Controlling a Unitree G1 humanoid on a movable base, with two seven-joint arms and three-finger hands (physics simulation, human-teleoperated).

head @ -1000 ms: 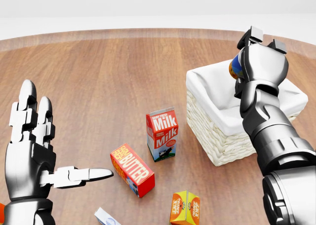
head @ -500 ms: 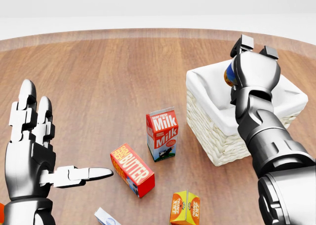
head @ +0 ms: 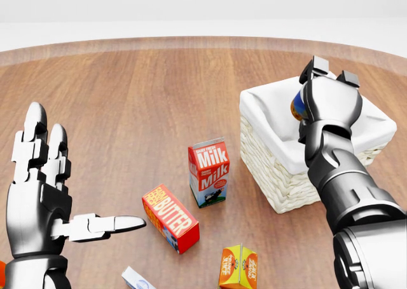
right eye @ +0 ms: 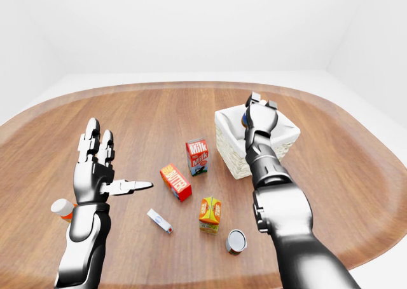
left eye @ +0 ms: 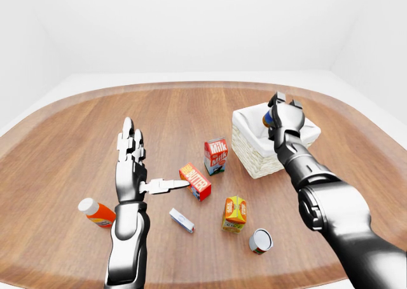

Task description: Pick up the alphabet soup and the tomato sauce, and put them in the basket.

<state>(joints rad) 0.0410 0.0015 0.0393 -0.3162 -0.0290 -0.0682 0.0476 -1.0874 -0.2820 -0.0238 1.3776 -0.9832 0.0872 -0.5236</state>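
white walls ring a wooden desk (left eye: 76,130) with plenty of bare wood toward its upper and left edges. nearest, at the bottom of the left-eye view, a can (left eye: 260,241) lies on its side by an orange carton (left eye: 234,213), with a small white packet (left eye: 182,220) and an orange bottle (left eye: 96,213) to their left; the head view crops out the can and nearly all of the bottle. the left hand (head: 44,194) hovers at lower left, fingers spread and upright, thumb pointing right, holding nothing. the butter box (head: 170,217) and the milk carton (head: 208,171) sit mid-frame. farther, at right, the right hand (head: 325,101) is closed on a blue and orange can (head: 298,105) over the white-lined basket (head: 280,181); its label is unreadable, so i cannot tell which task can it is. against half a second ago, this hand and can sit slightly to the right.
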